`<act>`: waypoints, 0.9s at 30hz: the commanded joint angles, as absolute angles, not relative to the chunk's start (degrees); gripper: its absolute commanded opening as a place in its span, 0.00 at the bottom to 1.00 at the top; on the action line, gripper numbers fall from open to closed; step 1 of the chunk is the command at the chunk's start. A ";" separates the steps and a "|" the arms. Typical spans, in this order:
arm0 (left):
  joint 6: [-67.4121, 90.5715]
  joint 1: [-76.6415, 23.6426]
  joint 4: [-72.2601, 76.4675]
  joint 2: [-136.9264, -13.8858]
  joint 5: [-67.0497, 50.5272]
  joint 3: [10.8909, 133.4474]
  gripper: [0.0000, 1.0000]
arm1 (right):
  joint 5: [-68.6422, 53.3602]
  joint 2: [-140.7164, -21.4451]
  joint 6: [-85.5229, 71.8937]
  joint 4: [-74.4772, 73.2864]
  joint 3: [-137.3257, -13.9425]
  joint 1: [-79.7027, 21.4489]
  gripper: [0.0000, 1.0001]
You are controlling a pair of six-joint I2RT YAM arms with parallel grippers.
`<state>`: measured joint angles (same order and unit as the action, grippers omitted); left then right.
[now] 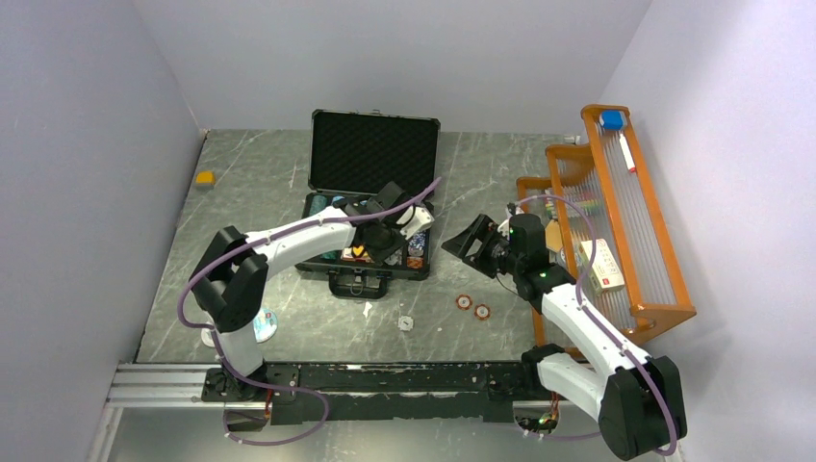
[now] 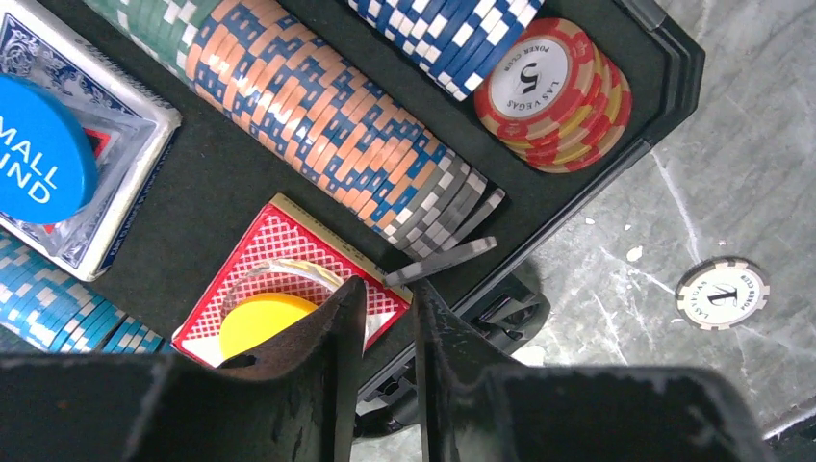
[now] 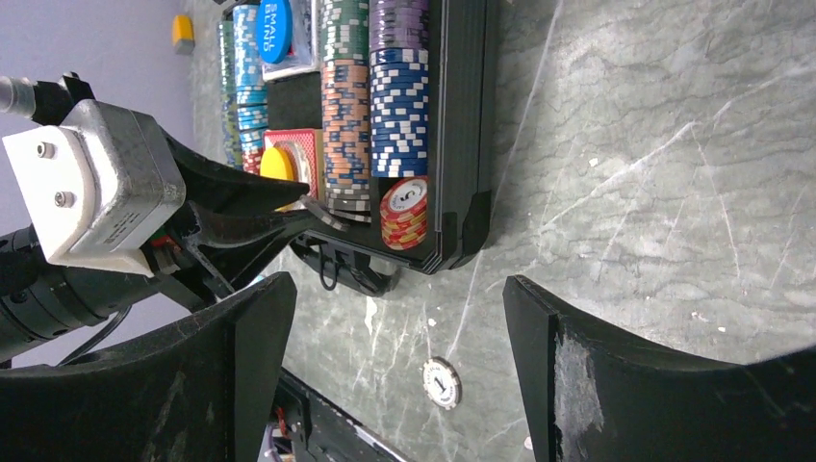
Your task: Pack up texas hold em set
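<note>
Grey marble counter (image 1: pixel 289 173) carries the open black foam-lined hard briefcase (image 1: pixel 373 144). My left fingers (image 2: pixel 332 332) pinch a grey striped poker chip (image 2: pixel 441 262) edge-on, tilted, presumably to join its row inside. My right fingers (image 3: pixel 241 332) hang spread and empty beside it.

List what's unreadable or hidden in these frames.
- Top external: the left gripper and its wrist cover most of the briefcase tray.
- Left wrist: the blue disc lettering is cut off by the frame edge; a finger hides part of the yellow disc.
- Left wrist: whether the grey chip is pinched; the tips hide the contact.
- Top external: two loose chips are too small to read.
</note>
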<state>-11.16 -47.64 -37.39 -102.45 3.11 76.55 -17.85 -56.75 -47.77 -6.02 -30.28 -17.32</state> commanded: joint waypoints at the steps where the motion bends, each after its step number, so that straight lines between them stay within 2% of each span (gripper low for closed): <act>1: -11.57 -47.60 -35.18 -102.64 5.96 76.87 0.29 | -18.79 -56.45 -47.91 -4.75 -29.45 -16.88 0.83; 5: -11.76 -47.63 -34.47 -102.62 5.19 76.64 0.21 | -18.68 -56.34 -47.90 -4.83 -29.16 -16.88 0.83; 9: -11.33 -47.61 -34.22 -102.38 4.93 76.20 0.27 | -18.69 -56.21 -47.83 -4.92 -28.94 -16.82 0.83; 12: -10.96 -47.64 -33.34 -101.51 4.22 75.20 0.36 | -18.50 -56.16 -47.70 -5.09 -28.92 -16.79 0.83; 16: -10.34 -47.64 -32.62 -101.05 3.52 73.90 0.40 | -18.46 -56.30 -47.64 -5.10 -28.85 -16.82 0.83; 22: -9.30 -47.70 -31.95 -99.64 1.79 72.51 0.43 | -18.44 -56.13 -47.48 -5.23 -28.83 -16.70 0.83; 27: -7.98 -47.64 -29.45 -97.41 -0.33 71.79 0.37 | -21.31 -56.49 -45.78 -3.22 -28.73 -16.70 0.77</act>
